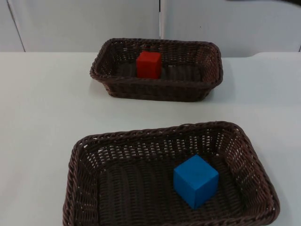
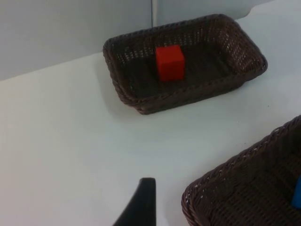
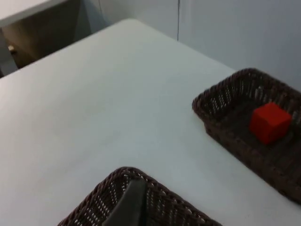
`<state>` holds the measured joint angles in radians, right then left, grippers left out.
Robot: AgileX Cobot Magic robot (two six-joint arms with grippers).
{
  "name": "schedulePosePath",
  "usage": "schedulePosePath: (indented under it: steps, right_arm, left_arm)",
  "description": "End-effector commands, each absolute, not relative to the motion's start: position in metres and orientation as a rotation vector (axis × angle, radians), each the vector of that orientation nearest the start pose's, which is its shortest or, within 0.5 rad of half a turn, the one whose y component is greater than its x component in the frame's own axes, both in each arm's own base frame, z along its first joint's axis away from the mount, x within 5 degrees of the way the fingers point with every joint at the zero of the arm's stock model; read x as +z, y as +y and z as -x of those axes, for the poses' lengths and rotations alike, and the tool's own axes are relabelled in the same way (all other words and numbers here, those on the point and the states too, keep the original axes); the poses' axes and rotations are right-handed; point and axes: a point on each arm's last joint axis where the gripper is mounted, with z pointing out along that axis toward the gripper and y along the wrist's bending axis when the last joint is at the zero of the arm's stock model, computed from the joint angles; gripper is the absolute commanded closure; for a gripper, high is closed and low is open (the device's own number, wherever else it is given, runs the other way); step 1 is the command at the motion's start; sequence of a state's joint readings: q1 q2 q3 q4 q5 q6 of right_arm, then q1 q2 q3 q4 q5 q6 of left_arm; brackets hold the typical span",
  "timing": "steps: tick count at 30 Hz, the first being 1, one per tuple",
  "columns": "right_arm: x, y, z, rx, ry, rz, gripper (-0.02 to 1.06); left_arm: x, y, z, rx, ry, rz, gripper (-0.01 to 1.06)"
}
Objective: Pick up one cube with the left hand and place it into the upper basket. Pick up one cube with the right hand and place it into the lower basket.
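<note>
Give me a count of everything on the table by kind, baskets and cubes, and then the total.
Dark brown woven wicker baskets: 2, the upper basket by the wall and the lower basket nearer the camera.
Cubes: 2, the red cube in the upper basket and the blue cube in the lower basket.
Total: 4.

You are looking at a lab-style test bench. A bare white table top (image 1: pixel 42 108) ends at a plain grey partition wall (image 1: pixel 84 23), with only two wicker baskets (image 1: pixel 155 89) set out.
</note>
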<state>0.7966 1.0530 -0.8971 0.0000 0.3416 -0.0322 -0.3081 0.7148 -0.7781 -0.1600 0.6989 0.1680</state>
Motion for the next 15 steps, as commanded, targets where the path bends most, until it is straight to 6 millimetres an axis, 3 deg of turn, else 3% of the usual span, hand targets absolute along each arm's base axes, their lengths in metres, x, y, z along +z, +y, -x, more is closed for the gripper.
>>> schedulePosePath:
  steps: [1,7,11,15]
  right_arm:
    - [0.364,0.156,-0.151,0.487,1.814,0.828,0.13]
    - [0.367,0.143,-0.139,0.488,1.794,0.826,0.13]
    - [0.360,0.131,-0.127,0.489,1.781,0.824,0.13]
    - [0.354,0.121,-0.117,0.493,1.767,0.817,0.13]
  left_arm:
    - [0.355,-0.047,-0.114,-0.280,2.032,-0.428,0.16]
    - [0.366,-0.039,-0.088,-0.286,1.927,-0.416,0.16]
    - [0.371,-0.032,-0.064,-0.291,1.877,-0.417,0.16]
    - [0.370,-0.028,-0.053,-0.288,1.869,-0.424,0.16]
